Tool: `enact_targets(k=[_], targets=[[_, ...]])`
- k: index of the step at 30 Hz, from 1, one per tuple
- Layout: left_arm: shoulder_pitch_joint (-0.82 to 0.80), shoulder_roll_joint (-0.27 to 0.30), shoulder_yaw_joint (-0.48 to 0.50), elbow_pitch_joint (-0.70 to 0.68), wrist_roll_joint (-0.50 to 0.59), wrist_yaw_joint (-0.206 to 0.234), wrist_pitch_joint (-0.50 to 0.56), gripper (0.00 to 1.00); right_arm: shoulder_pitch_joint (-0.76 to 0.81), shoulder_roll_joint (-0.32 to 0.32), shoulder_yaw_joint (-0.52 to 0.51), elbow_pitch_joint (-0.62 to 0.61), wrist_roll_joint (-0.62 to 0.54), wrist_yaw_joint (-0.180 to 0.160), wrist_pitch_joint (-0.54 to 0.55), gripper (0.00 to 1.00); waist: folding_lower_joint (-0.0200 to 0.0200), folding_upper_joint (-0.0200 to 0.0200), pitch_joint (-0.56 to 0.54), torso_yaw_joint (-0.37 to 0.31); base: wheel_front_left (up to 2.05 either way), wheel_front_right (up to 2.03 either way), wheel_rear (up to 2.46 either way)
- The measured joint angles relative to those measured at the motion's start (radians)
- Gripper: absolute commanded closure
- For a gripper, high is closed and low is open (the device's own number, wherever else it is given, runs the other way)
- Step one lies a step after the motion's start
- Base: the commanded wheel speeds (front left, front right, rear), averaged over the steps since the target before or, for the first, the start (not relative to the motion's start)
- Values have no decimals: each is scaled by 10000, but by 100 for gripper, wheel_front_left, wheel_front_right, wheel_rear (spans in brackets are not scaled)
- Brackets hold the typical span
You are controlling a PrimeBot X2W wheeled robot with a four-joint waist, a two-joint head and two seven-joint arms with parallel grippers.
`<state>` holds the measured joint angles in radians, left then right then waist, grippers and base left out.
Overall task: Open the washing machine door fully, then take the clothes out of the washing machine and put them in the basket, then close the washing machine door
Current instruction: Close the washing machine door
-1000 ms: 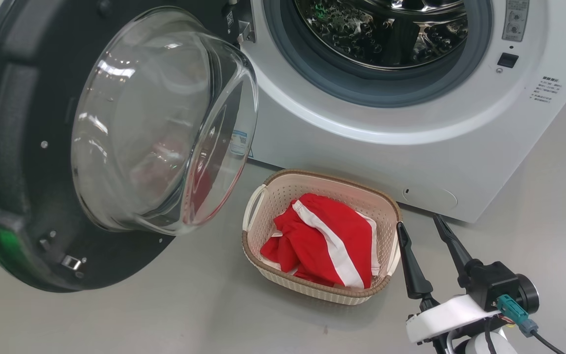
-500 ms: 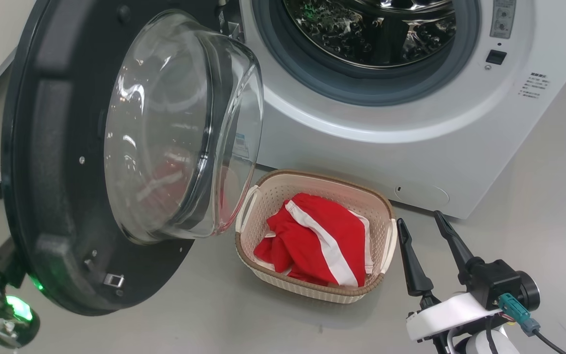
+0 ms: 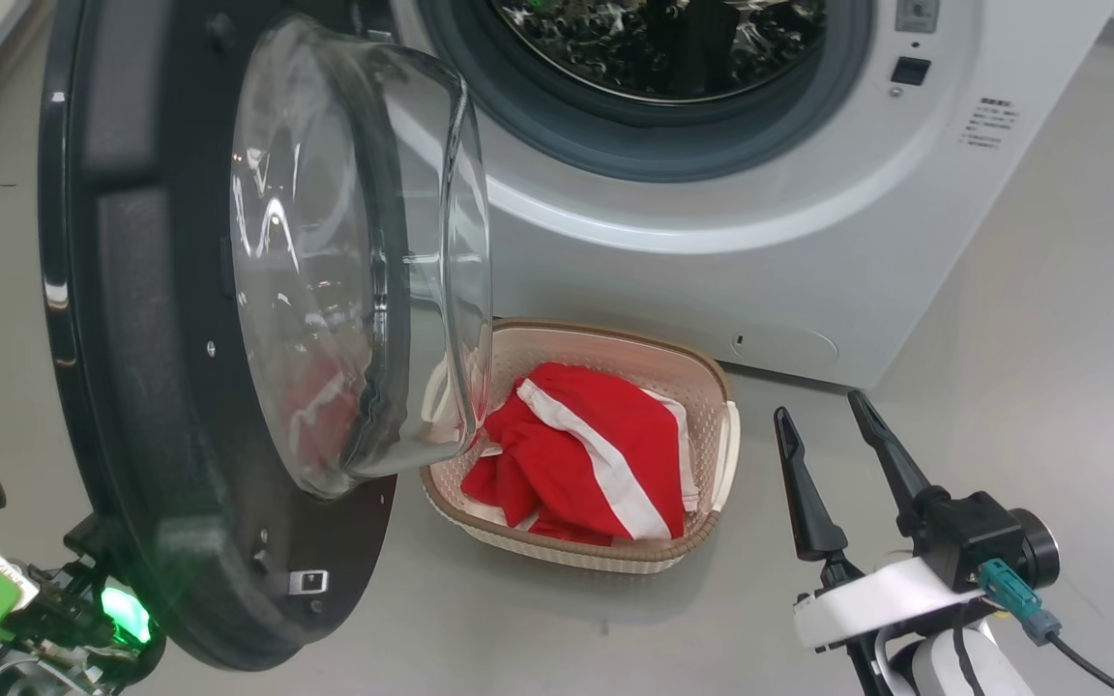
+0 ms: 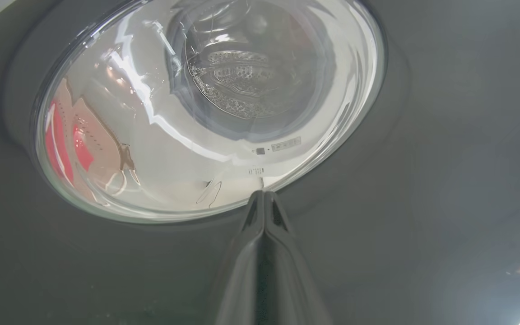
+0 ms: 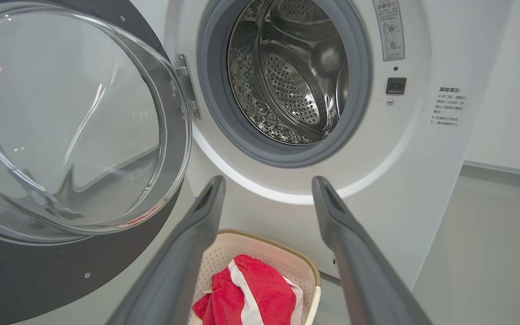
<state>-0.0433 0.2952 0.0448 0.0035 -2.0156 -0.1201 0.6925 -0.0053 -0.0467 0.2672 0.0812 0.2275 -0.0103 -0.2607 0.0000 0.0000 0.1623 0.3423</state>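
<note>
Head view: clothes (image 3: pixel 586 454) lie in the basket (image 3: pixel 605 331), and the door (image 3: pixel 131 290) hangs half-swung over its left end. The right gripper (image 3: pixel 818 406) is spread and empty, just beside the basket.

Left wrist: left gripper (image 4: pixel 263 195) pressed together, tips at the door's outer face.

Right wrist: drum (image 5: pixel 287 76) looks empty, so only closing is left.

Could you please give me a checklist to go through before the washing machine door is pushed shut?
1. The washing machine is emptied: ok, bare steel inside.
2. The clothes are in the basket: ok.
3. The left claw is shut, at the washing machine door outer face: ok; contact cannot tell.
4. The right claw is open, right of the basket, seemingly off the door's path: ok.
5. The basket is clear of the door's swing: cannot tell; the glass bulge overlaps it in the head view.
</note>
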Motion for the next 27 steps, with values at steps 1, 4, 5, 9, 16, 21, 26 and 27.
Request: enact_targets(k=[1, 4, 5, 9, 16, 21, 26, 27], targets=[[7, -10, -23, -82, 0, 0, 65, 100, -54, 0, 6, -12, 0, 0, 0, 0, 0, 0, 35, -78, 0, 0, 0], [9, -59, -25, -364, 2, 0, 199, 100, -184, 0, 27, -77, 0, 0, 0, 0, 0, 0, 149, -343, 0, 0, 0], [9, -63, -15, -460, 2, 0, 238, 100, -221, -2, 40, -79, 0, 0, 0, 0, 0, 0, 185, -441, 0, 0, 0], [6, -142, -6, -759, 4, 0, 372, 100, -323, -2, 42, -111, 2, -2, 0, 0, 0, 0, 333, -868, 0, 0, 0], [-36, -412, 88, -988, 31, 0, 460, 100, -534, -12, 134, -209, 180, -15, 0, 0, 0, 0, 586, -1719, 0, 0, 0], [-132, -608, 130, -1035, 35, -4, 468, 100, -591, -13, 228, -236, 309, -27, 0, 0, 1, 0, 730, -2378, 0, 0, 0], [-274, -727, 190, -1055, 113, -6, 458, 100, -723, -15, 334, -341, 470, -142, 0, 0, 0, 0, 871, -3041, 0, 0, 0], [-332, -759, 207, -1053, 119, -6, 456, 100, -730, -17, 349, -362, 487, -190, 0, 0, 1, 0, 902, -3170, 0, 0, 0]])
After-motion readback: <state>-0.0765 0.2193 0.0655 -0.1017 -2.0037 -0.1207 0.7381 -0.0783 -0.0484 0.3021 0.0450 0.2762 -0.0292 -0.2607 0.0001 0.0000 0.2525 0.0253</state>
